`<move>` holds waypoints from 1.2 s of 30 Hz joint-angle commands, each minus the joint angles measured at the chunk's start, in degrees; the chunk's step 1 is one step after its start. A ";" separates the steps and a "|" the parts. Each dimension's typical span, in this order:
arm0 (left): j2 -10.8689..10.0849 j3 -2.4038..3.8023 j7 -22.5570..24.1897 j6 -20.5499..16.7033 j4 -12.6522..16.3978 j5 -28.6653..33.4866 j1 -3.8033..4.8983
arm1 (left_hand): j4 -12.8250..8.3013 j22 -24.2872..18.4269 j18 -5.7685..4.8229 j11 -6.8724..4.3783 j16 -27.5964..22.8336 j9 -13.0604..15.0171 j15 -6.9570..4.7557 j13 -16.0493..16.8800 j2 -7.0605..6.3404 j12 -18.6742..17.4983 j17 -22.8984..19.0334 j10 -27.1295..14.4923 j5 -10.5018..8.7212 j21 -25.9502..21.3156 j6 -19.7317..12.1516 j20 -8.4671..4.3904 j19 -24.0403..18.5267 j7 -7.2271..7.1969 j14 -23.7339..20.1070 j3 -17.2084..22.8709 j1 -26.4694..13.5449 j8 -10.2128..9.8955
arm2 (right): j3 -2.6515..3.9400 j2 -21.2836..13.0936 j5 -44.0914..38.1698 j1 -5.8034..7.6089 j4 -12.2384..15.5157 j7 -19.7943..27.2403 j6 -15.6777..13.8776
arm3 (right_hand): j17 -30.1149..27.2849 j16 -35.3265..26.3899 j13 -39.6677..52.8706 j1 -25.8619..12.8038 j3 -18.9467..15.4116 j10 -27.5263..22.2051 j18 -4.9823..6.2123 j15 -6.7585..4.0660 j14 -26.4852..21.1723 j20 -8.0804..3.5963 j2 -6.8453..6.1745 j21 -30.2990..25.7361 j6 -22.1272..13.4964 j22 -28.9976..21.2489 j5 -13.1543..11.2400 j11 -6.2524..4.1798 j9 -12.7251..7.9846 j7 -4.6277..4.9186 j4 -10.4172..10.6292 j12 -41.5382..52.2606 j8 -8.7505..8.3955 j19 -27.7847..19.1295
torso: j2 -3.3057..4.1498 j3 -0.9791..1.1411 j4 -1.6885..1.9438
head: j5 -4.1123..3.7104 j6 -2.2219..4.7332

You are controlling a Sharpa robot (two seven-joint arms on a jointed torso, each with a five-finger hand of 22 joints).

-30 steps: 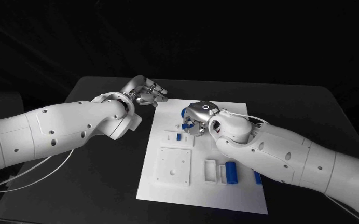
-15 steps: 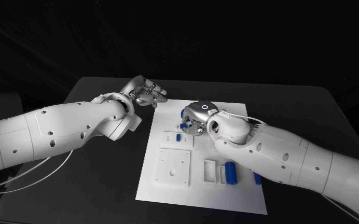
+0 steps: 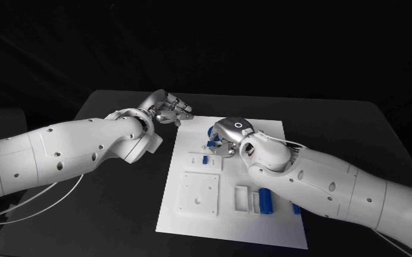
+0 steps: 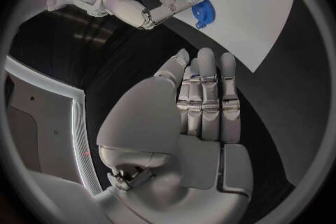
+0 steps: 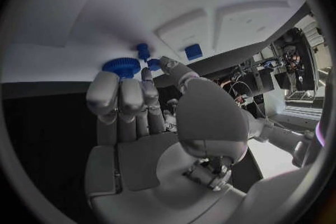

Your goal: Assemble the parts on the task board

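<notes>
Apparently fitting a piece, the right silver hand (image 3: 227, 139) sits mid-frame over the white rectangular task board (image 3: 283, 221), fingers (image 5: 120, 95) pinched on small blue plastic parts (image 4: 201, 8). At upper left, the left silver hand (image 3: 165, 107) waits off-board, fingers straight, together, empty.

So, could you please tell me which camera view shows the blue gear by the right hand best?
The right wrist view: the blue gear lies mostly unobstructed beyond the right hand. The left wrist view catches it partly behind fingers; the head view mostly hides it.
</notes>
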 commanded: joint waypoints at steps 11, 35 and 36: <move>-0.28 0.04 -8.46 19.47 -0.90 12.58 0.17 | 8.76 -2.48 -0.45 -1.65 7.87 -0.06 -1.50 0.54 1.85 1.90 4.16 5.72 -6.85 1.06 -1.57 -1.47 4.42 -0.89 2.55 -4.02 -5.98 -0.18 | -0.04 -3.16 0.33 -0.72 5.46 -1.60 -4.63 | 0.14 -0.02 0.07 0.24 1.18 0.59 -0.54 -0.10 0.37 -0.44 -0.97 0.21 0.46 6.99 -0.47 0.04 0.06 -0.03 0.21 0.02 0.13 1.58 | -0.03 0.08 -0.20 | 0.13 0.82; 1.49 0.03 -16.94 27.48 -0.48 13.08 0.15 | 8.60 3.07 -0.45 -2.15 15.42 -0.27 -2.16 1.06 3.91 5.08 5.40 6.52 -8.44 2.97 -2.35 -2.22 5.07 -0.83 1.58 -6.18 -7.52 -0.21 | 1.70 -6.47 -0.14 -0.72 12.49 -2.61 -5.79 | 0.35 -0.03 0.06 0.59 2.29 0.73 -0.52 -0.12 0.42 -0.45 -1.59 0.20 0.64 7.01 -1.25 0.00 0.06 -0.06 0.62 -0.11 0.13 1.67 | 0.12 0.07 -0.10 | -0.52 1.80; 1.53 0.03 -16.75 27.49 -0.50 13.43 0.15 | 8.53 3.16 -0.44 -2.14 15.46 -0.28 -2.14 1.00 4.50 4.96 5.31 6.47 -8.43 2.87 -2.25 -2.20 5.05 -0.87 1.54 -6.09 -7.34 -0.23 | 1.70 -6.47 -0.14 -0.72 12.50 -2.60 -5.72 | 0.35 -0.03 0.06 0.59 2.29 0.73 -0.52 -0.12 0.42 -0.45 -1.59 0.20 0.64 7.01 -1.25 0.00 0.06 -0.06 0.62 -0.11 0.13 1.67 | 0.11 0.05 -0.06 | -0.58 1.78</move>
